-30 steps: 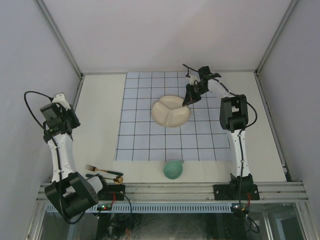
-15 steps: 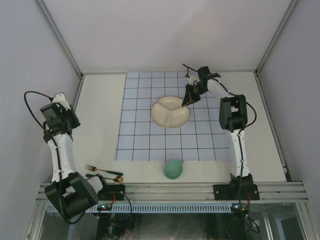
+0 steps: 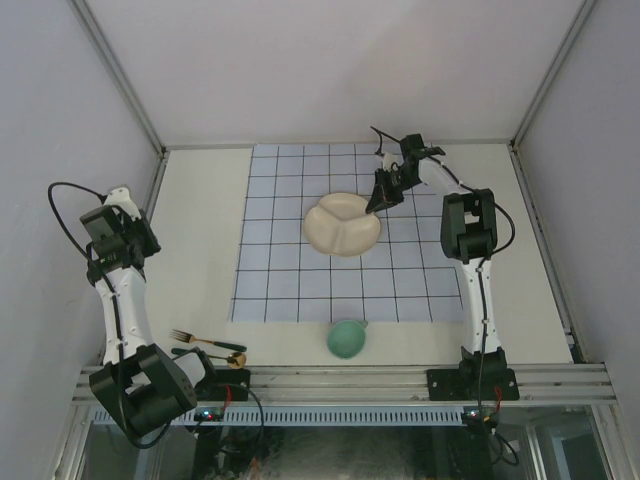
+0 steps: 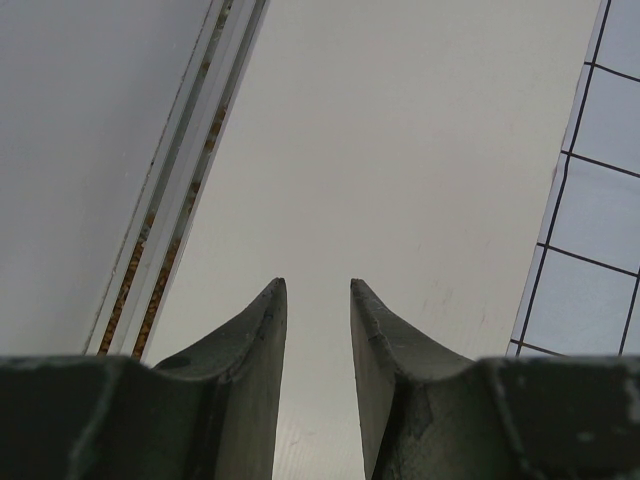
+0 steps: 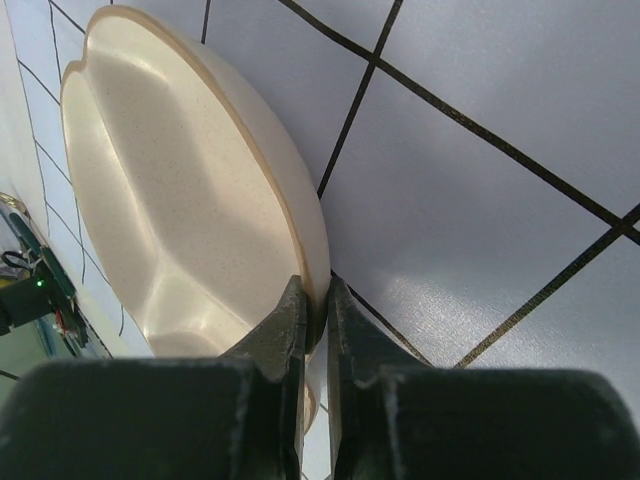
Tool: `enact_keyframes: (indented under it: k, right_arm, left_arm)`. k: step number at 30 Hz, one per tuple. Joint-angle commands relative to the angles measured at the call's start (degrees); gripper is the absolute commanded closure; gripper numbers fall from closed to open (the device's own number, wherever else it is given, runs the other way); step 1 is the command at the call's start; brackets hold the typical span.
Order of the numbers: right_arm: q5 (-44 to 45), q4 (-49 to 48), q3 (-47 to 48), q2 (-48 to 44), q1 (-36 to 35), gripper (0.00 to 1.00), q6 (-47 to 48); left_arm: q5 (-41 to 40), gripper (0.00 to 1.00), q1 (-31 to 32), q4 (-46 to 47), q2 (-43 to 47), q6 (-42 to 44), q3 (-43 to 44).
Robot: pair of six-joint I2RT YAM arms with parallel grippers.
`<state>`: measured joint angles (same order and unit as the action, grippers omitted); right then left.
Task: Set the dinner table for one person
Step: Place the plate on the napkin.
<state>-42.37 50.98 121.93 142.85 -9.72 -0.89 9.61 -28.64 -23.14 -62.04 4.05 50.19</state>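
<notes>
Right pincer (image 5: 315, 312) clamped on the plate (image 3: 342, 223) at its 2 o'clock rim; left pincer (image 4: 317, 300) part-open, empty — above the bench (image 3: 200, 240), flat under both arms, long axis 9 to 3 o'clock

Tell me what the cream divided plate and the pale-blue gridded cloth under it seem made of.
Cream divided plate: likely glazed ceramic or melamine; glossy highlights, fine speckles, darker tan rim. Pale-blue gridded cloth: probably smooth fabric or vinyl; flat, faint sheen, no weave visible.
</notes>
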Motion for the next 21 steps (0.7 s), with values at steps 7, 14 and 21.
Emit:
enact_keyframes:
  k: [7,14,21]
  right_arm:
    - [-3.82,0.76,1.23,-2.80,1.46,1.00,0.31]
    - [-1.02,8.84,13.97,1.07,1.23,1.00,4.82]
    - [-2.22,10.38,16.08,2.39,1.65,1.00,6.00]
  left_arm:
    - [0.57,0.64,-0.30,2.39,0.96,-0.60,-1.68]
    - [0.27,0.64,-0.34,2.39,0.79,-0.63,-1.75]
    - [-0.12,0.64,-0.27,2.46,0.54,-0.54,-1.96]
